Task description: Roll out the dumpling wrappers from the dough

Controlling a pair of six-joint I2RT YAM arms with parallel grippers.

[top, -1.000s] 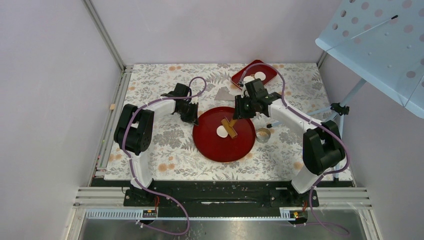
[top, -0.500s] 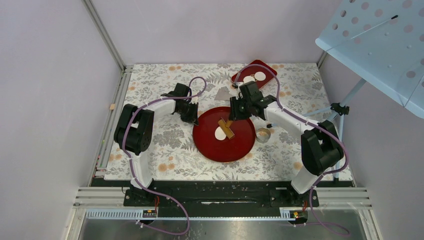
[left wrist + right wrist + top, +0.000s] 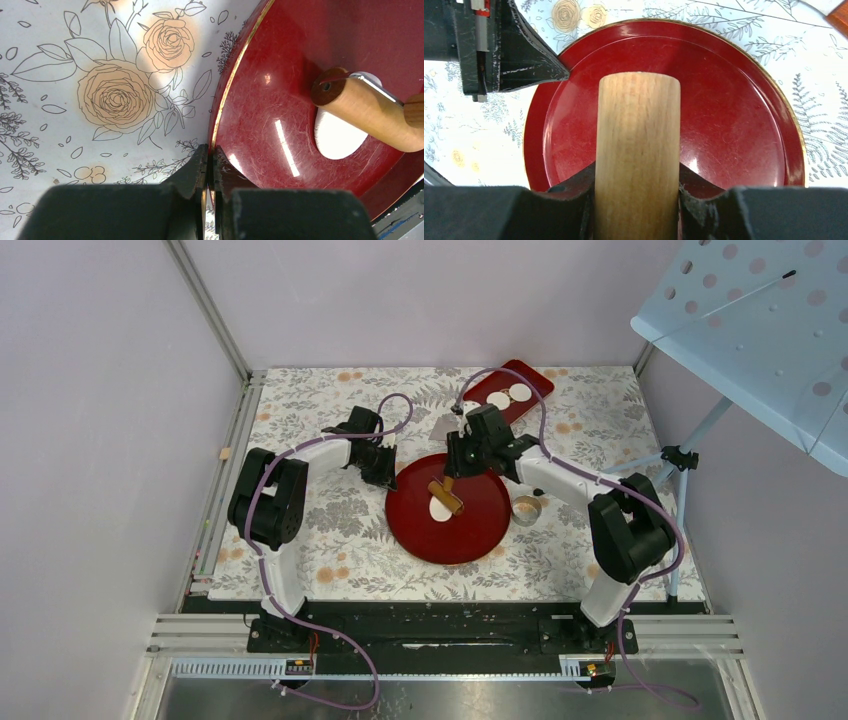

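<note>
The right gripper [image 3: 638, 190] clasped the smooth wooden rolling pin [image 3: 638, 125] over the dough [image 3: 336, 139], a flat white oval on the glossy round red plate [image 3: 280, 60]. The left gripper [image 3: 210, 162] pinched the plate's left rim. Two thin round dumpling wrappers [image 3: 509, 395] lay on the far red tray [image 3: 537, 381].

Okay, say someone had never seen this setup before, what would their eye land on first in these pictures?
The big round red plate mid-table draws the eye, with the right gripper holding a wooden rolling pin over a flat white patch of dough. The left gripper pinches the plate's left rim. Behind, a red tray holds two round white wrappers.
</note>
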